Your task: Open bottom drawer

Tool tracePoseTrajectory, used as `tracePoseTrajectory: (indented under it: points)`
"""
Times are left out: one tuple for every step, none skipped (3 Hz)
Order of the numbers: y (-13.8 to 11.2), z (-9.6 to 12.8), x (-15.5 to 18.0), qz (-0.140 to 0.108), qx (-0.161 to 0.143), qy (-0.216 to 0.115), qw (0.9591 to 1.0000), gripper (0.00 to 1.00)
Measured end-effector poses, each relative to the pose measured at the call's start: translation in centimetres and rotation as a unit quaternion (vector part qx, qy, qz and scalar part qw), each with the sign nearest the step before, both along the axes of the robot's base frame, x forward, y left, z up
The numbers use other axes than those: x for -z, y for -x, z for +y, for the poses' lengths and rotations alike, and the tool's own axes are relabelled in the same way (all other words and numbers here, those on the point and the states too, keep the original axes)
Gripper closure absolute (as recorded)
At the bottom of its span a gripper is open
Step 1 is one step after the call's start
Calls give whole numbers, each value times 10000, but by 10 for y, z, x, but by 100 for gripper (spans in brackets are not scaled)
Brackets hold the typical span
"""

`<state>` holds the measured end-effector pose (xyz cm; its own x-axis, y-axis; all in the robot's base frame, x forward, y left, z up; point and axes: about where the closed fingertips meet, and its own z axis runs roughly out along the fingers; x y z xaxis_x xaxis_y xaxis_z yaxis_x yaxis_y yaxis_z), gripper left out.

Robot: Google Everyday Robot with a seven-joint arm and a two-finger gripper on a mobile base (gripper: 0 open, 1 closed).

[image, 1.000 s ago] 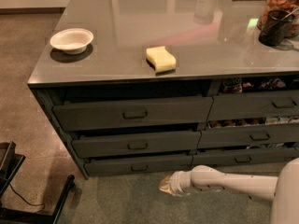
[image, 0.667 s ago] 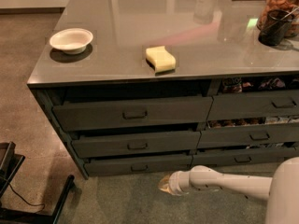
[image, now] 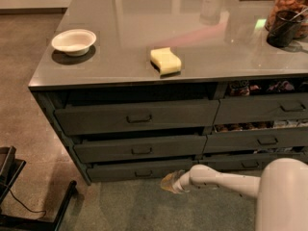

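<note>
Gripper (image: 169, 183) sat low by the floor, under right end of bottom drawer (image: 120, 171), lowest in wide left column. Open or closed couldn't be told. Should slide left to centre pull (image: 143, 173), then draw straight out.

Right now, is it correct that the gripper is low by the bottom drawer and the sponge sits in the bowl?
Not quite: the sponge is not in the bowl; it lies on the counter, apart from it, as the camera view shows. The gripper is indeed low by the bottom drawer.
</note>
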<state>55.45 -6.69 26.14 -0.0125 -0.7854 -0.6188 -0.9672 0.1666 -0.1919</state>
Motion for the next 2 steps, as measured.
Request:
tracePoseTrajectory:
  points:
    - [-21, -4, 13, -70, 9, 95, 9999, 35]
    - [-35, -7, 25, -129, 49, 136, 9998, 11]
